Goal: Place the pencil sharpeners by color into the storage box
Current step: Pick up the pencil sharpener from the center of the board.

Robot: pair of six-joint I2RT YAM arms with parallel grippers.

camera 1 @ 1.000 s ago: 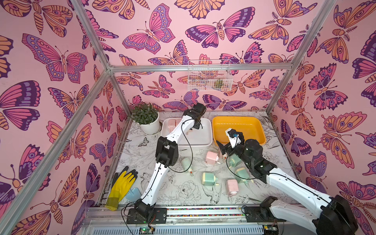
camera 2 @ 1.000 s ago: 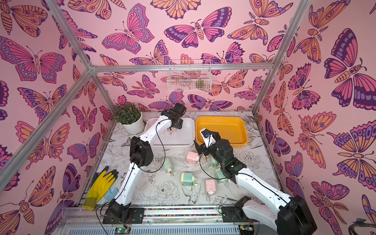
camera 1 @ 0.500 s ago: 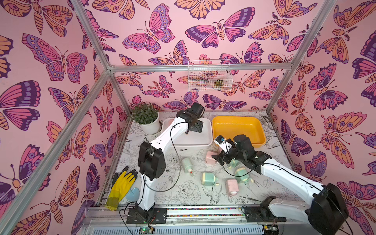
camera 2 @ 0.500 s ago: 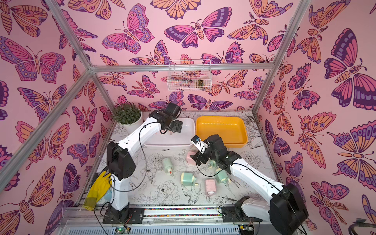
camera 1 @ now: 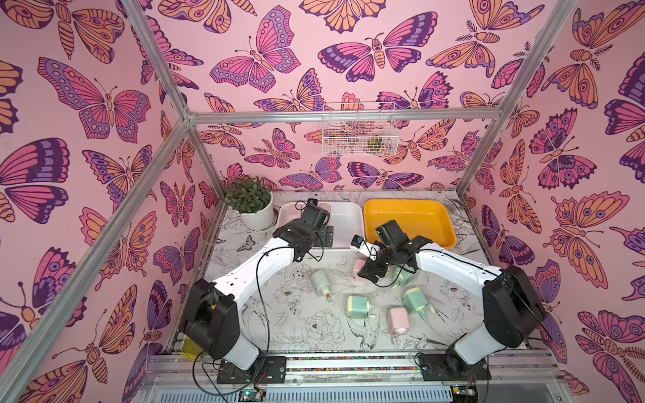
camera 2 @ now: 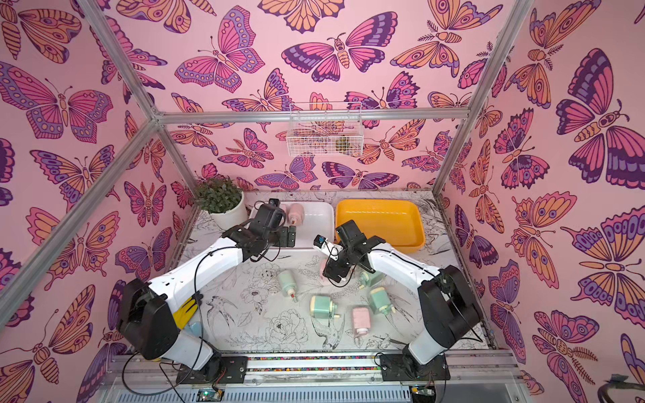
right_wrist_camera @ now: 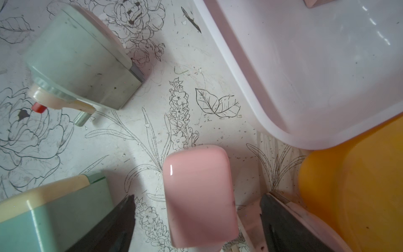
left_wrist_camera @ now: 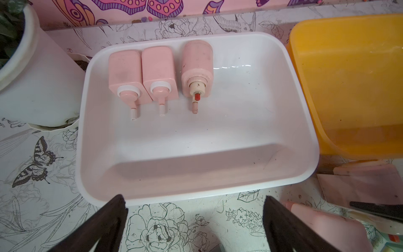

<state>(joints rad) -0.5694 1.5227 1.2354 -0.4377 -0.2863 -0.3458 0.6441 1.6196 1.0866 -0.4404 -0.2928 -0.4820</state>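
Note:
Three pink pencil sharpeners (left_wrist_camera: 161,72) lie side by side in the white storage box (left_wrist_camera: 218,192), at its far end. My left gripper (left_wrist_camera: 195,209) hangs open and empty over the table just in front of that box. My right gripper (right_wrist_camera: 198,201) is open, its jaws on either side of a pink sharpener (right_wrist_camera: 196,192) on the table, with gaps on both sides. In both top views, loose green sharpeners (camera 1: 321,281) (camera 2: 321,306) and one more pink sharpener (camera 1: 398,319) lie on the table. The yellow storage box (camera 1: 408,216) holds nothing.
A potted plant (camera 1: 249,202) stands left of the white box. A wire basket (camera 1: 359,134) hangs on the back wall. A yellow glove (camera 2: 185,310) lies half hidden behind my left arm. Green sharpeners (right_wrist_camera: 80,61) (right_wrist_camera: 54,213) sit close beside my right gripper.
My left gripper has drawn back from above the white box to its front edge. My right gripper has come down from a raised position onto the pink sharpener on the table.

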